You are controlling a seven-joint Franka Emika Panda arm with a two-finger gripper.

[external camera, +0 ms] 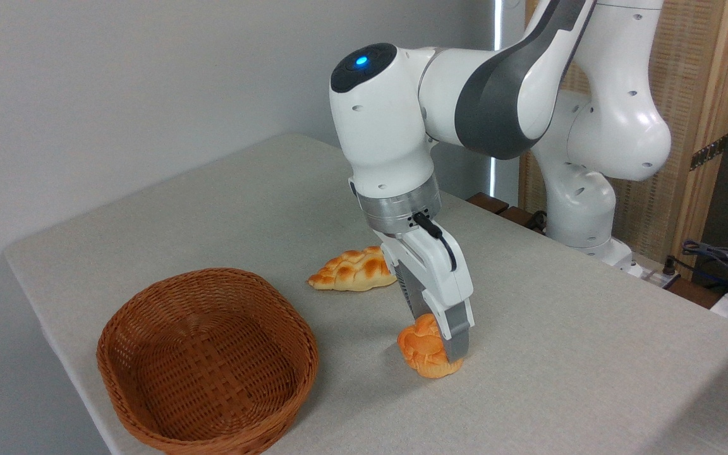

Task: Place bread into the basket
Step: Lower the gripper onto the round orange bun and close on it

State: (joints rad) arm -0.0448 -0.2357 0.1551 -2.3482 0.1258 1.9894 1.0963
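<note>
Orange-golden bread (426, 352) sits on the table (566, 354) between the claw (443, 354) fingers, tipped so its swirled top faces left toward the basket (207, 361); no clear long axis. Claw open wide around it, angled down. Basket lies left of the claw, well apart. Braided loaf (352, 270) rests behind-left, long axis left-right.

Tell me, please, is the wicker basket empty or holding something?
Empty: the basket shows only bare weave, and the bread sits on the table at the gripper.
</note>
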